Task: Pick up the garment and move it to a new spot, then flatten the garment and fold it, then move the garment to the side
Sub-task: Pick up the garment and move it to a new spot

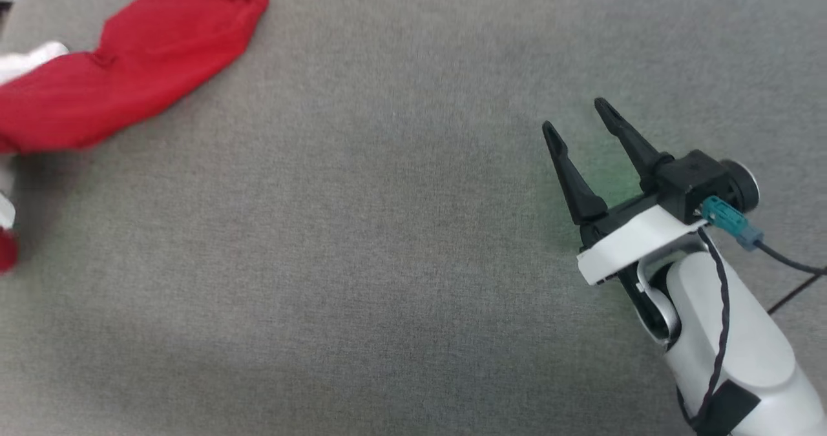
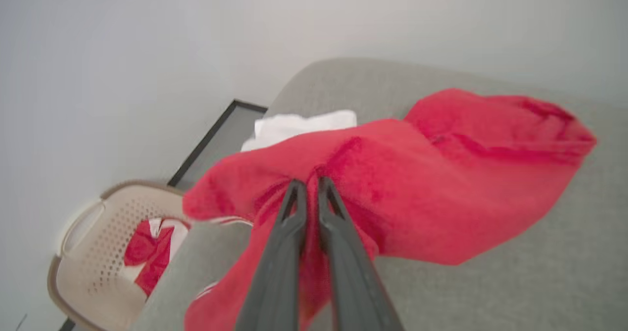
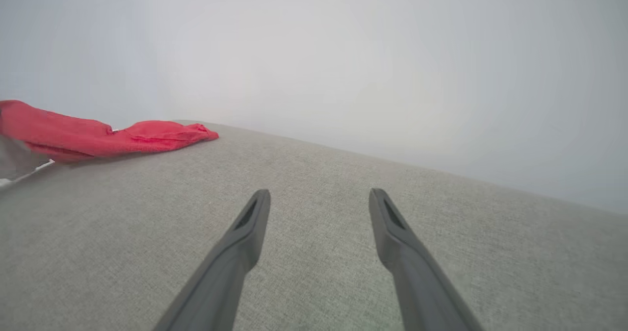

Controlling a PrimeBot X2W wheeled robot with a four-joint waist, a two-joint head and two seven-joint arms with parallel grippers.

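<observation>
On the grey cloth surface (image 1: pixel 387 242), my left gripper (image 2: pixel 310 182) pinches a gathered fold of the red garment (image 2: pixel 441 174); well apart, my right gripper (image 1: pixel 575 114) holds its fingers spread.

The garment (image 1: pixel 136 61) runs off the head view's left edge (blurred there).

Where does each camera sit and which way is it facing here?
Head: up on the head, looking down at the grey surface; right gripper lower right, open.
Left wrist: along the left gripper, its fingers pinched on the garment; basket beyond.
Right wrist: low over the surface, facing the wall along open fingers.
All three share the garment.
</observation>
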